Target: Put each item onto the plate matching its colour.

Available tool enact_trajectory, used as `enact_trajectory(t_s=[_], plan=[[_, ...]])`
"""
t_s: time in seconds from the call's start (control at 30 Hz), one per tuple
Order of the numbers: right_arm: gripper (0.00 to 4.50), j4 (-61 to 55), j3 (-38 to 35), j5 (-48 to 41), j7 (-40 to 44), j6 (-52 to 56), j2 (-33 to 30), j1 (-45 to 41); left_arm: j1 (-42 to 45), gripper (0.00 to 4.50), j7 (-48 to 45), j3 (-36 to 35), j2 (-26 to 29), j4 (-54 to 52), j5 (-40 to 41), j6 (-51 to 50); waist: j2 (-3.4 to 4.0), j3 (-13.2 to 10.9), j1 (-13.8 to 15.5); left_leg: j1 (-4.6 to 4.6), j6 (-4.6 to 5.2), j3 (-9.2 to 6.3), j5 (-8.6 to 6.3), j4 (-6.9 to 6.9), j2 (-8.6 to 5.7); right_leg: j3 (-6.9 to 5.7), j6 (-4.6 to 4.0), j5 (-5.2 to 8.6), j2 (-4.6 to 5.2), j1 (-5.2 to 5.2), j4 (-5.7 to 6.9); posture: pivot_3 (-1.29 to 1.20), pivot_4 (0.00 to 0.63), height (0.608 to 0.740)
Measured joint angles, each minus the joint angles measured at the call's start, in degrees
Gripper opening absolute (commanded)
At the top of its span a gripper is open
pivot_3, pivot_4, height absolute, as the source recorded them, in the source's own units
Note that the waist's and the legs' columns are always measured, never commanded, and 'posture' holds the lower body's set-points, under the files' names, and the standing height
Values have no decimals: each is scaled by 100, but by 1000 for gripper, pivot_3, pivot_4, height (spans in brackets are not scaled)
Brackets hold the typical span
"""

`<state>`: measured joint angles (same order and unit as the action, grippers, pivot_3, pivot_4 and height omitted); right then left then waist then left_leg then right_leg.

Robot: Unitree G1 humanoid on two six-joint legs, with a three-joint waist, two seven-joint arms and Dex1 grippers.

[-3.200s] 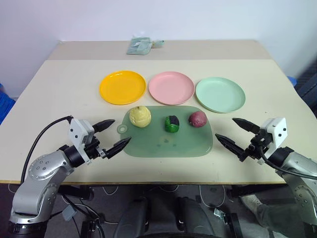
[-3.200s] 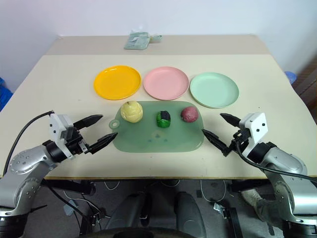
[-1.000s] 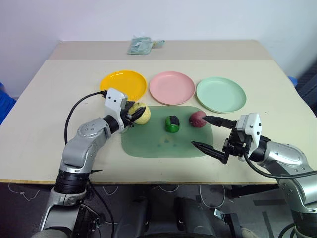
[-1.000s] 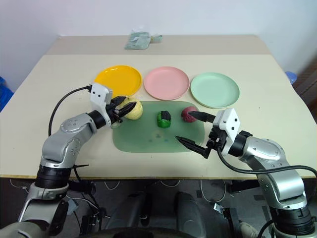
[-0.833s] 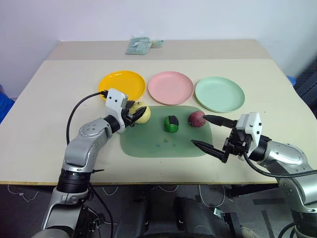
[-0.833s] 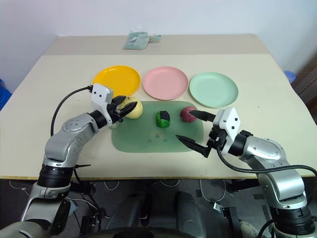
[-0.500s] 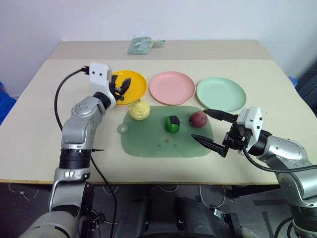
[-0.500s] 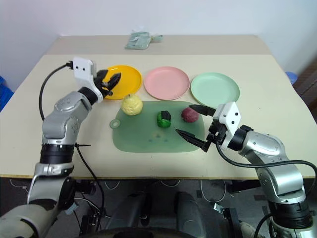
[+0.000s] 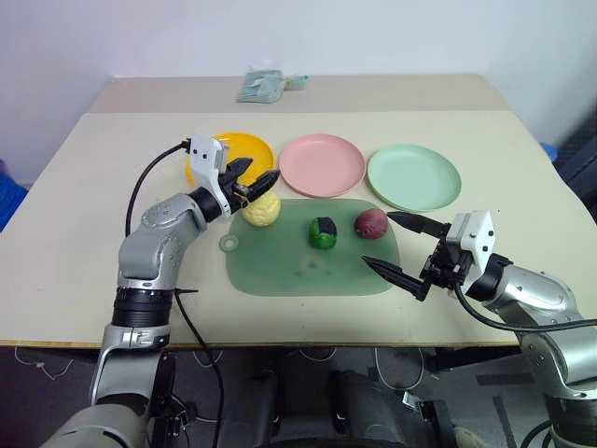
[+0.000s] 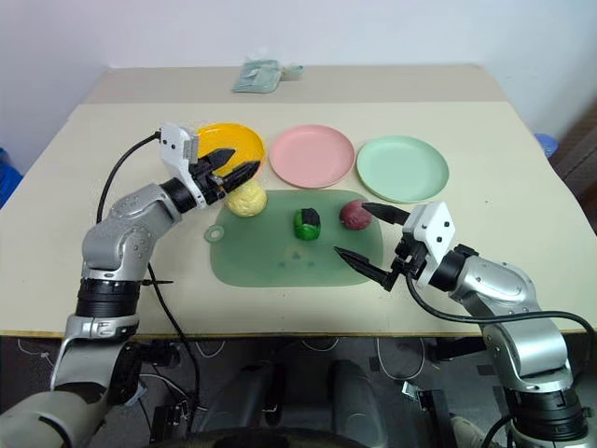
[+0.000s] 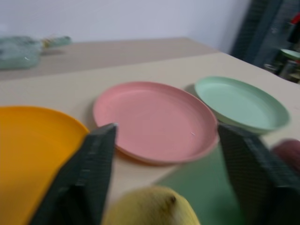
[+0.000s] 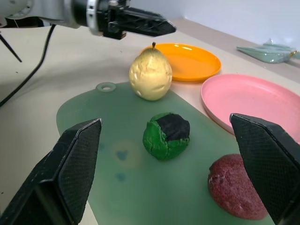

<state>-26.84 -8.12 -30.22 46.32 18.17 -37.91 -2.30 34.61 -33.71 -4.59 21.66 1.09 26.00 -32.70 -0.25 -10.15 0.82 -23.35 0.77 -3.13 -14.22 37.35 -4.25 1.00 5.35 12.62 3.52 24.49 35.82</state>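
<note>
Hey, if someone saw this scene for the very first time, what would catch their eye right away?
Probably the row of three bright plates across the table: the orange-yellow plate, pink plate and mint green plate. Just in front of them, a sage green mat carries a pale yellow pear, a green lump with a dark patch and a dark red fruit. The open left hand hovers over the pear, the open right hand by the red fruit.

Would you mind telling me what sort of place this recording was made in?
Probably an indoor lab or office test room: a plain beige table against a bare pale wall, with three coloured plates and toy fruit laid on a green mat.
</note>
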Motion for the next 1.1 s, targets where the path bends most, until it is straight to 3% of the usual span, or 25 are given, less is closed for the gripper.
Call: enact_trajectory(t_s=[0.4, 0.77, 0.87, 0.93, 1.1], plan=[[4500, 61, 71, 50, 7, -22, 83, -145, -386, 4469, -2, 390, 204, -406, -337, -152, 0, 0, 5, 0, 0, 0, 0, 0, -1, 0, 0, 0, 1, 0, 0, 0, 150, 740], [4500, 68, 85, 42, -57, 85, 83, -396, -347, 4469, 551, 563, -139, 121, -942, 60, 0, 0, 5, 0, 1, 0, 0, 0, -1, -1, 0, 0, 1, 0, 0, 0, 150, 740], [4500, 68, 100, 42, -90, 121, 84, -412, -319, 3633, 649, 567, -213, 229, -1041, 71, 0, 0, 0, 0, 1, 0, 0, 0, -1, -1, 0, 0, 1, 0, 0, 0, 150, 740], [4500, 67, 102, 42, -113, 131, 85, -437, -312, 2780, 672, 568, -260, 240, -1057, 80, 0, 0, 0, 1, 0, 0, 0, 0, -1, -1, 0, 0, 1, 0, 0, 0, 150, 740], [4500, 52, 99, 31, -132, 139, 85, -384, -308, 2672, 737, 542, -332, 240, -1081, 106, 0, 0, 7, 0, 1, 0, 0, 0, -1, -1, 0, 0, 1, -1, 0, 0, 150, 740]])
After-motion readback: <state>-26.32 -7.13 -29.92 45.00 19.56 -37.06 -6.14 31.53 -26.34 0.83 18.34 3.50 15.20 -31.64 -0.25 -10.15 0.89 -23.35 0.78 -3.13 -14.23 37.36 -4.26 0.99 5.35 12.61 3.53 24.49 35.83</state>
